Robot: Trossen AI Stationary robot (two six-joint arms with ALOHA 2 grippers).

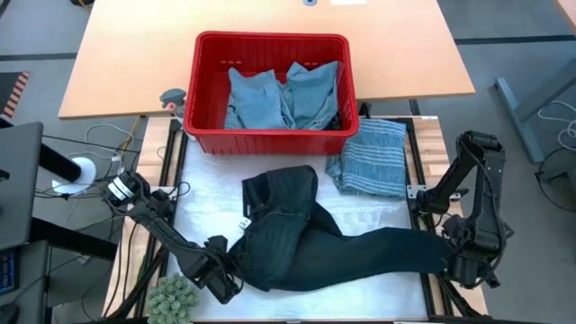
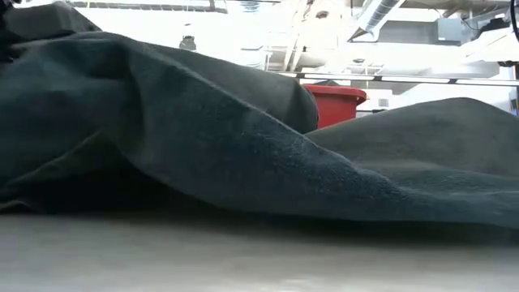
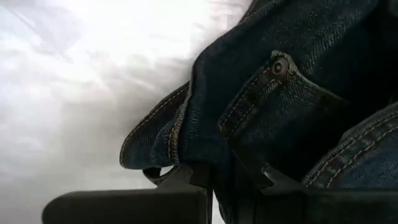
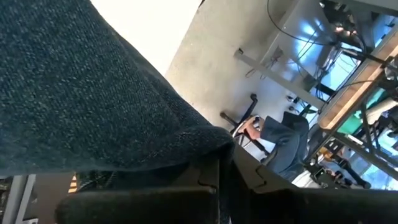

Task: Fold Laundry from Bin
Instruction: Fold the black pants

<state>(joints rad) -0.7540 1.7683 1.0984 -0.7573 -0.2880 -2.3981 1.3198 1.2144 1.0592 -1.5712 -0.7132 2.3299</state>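
Observation:
A pair of dark navy jeans (image 1: 297,236) lies spread across the white-covered table, one leg stretching to the right. My left gripper (image 1: 221,275) is shut on them at the near left, and my right gripper (image 1: 453,261) is shut on the leg's end at the near right. The red bin (image 1: 270,45) stands at the table's far side with light blue garments (image 1: 281,97) inside. A grey-blue striped garment (image 1: 373,157) lies on the table by the bin's right corner. The low view shows the jeans (image 2: 203,138) filling the foreground. My left gripper pinches a fold of the jeans beside a riveted pocket seam (image 3: 219,163) between its two fingers, coming steeply from above. The denim around the hold rests on the table. How many layers are between the fingers cannot be seen. My right gripper pinches the end of the jeans leg by a folded edge (image 4: 208,146) between its two fingers, slanting down. That end is raised off the table, and the leg sags from it toward the middle of the jeans.
A green, bumpy object (image 1: 171,297) sits at the table's near left corner, close to my left arm. A wooden desk (image 1: 126,54) stands behind the bin. Bare white covering (image 1: 211,202) shows left of the jeans.

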